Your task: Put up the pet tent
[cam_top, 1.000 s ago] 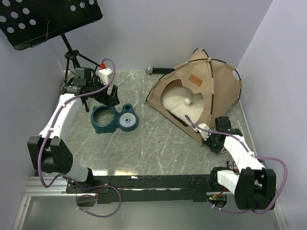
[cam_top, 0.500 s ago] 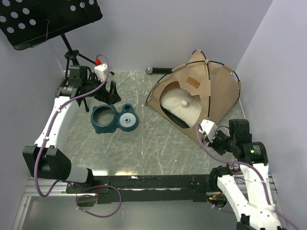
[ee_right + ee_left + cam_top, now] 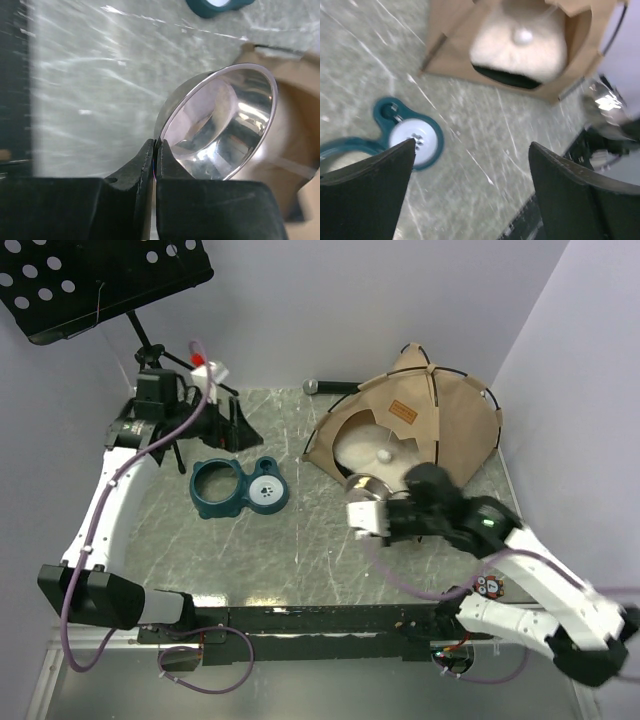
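We find the pet tent (image 3: 440, 430) standing upright on the grey table (image 3: 300, 550), well to the right of the blue double bowl (image 3: 240, 487) and a little farther back. Its arched doorway is turned toward that bowl. Thin black poles curve over the tan fabric, and a small brown label (image 3: 405, 410) sits above the doorway. Inside we see a pale plush cushion (image 3: 365, 465) with a white pom-pom (image 3: 383, 454) in front of it.

The right gripper (image 3: 365, 498) hangs to the right of the blue double bowl, between it and the doorway. Its jaws are pinched tight on the rim of a shiny steel bowl (image 3: 360, 483). In the wrist view we see that steel bowl (image 3: 225, 130) held on edge, its hollow facing the camera, with the fingertips (image 3: 150, 150) meeting at the rim.

The left gripper (image 3: 228, 425) hovers just beyond the blue double bowl, jaws spread wide with nothing between them. Past its fingers (image 3: 370, 190) we look down on the bowl's white dish (image 3: 415, 140). A black music stand (image 3: 100, 280) rises beyond and to the left of the bowl.
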Motion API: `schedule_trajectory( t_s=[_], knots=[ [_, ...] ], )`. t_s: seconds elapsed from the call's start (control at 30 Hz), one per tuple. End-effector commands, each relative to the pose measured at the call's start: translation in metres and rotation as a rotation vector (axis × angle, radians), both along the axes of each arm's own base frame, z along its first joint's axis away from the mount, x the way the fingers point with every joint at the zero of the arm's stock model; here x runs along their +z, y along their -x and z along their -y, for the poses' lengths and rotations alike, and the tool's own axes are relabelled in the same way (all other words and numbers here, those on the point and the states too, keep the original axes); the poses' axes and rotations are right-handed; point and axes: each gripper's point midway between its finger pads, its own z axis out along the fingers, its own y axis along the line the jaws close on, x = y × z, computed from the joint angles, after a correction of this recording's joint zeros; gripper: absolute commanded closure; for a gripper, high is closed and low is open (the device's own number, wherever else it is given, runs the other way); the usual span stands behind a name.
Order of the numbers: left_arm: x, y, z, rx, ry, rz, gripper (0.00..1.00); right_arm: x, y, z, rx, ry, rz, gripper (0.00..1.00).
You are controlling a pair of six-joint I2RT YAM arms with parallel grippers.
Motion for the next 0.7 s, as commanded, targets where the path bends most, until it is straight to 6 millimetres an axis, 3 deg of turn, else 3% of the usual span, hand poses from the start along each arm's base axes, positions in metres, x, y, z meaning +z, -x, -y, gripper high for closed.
schedule_trajectory(
  t_s=[0.0, 0.07, 0.2, 0.33, 0.47, 0.57, 0.63, 0.67],
  knots=[
    [-0.026, 0.043, 0.035, -0.161, -0.053, -0.095, 0.08, 0.011, -0.057, -0.036, 0.015, 0.109, 0.389, 1.0],
    [-0.039, 0.053, 0.048, -0.197, -0.088, -0.093, 0.09, 0.016, -0.062, -0.054, 0.063, 0.118, 0.49, 1.0],
    [-0.051, 0.062, 0.069, -0.265, -0.115, -0.109, 0.11, 0.015, -0.06, -0.087, 0.112, 0.146, 0.533, 1.0],
    [-0.061, 0.065, 0.087, -0.302, -0.143, -0.1, 0.13, 0.015, -0.055, -0.11, 0.161, 0.149, 0.561, 1.0],
    [-0.074, 0.066, 0.095, -0.32, -0.172, -0.114, 0.22, 0.01, -0.047, -0.123, 0.201, 0.166, 0.561, 1.0],
    [-0.088, 0.066, 0.093, -0.312, -0.195, -0.139, 0.43, 0.015, -0.047, -0.129, 0.202, 0.153, 0.583, 1.0],
    [-0.097, 0.069, 0.092, -0.309, -0.212, -0.166, 0.67, 0.018, -0.049, -0.132, 0.195, 0.15, 0.592, 1.0],
    [-0.099, 0.07, 0.091, -0.309, -0.216, -0.174, 0.89, 0.019, -0.049, -0.132, 0.192, 0.146, 0.592, 1.0]
  ],
)
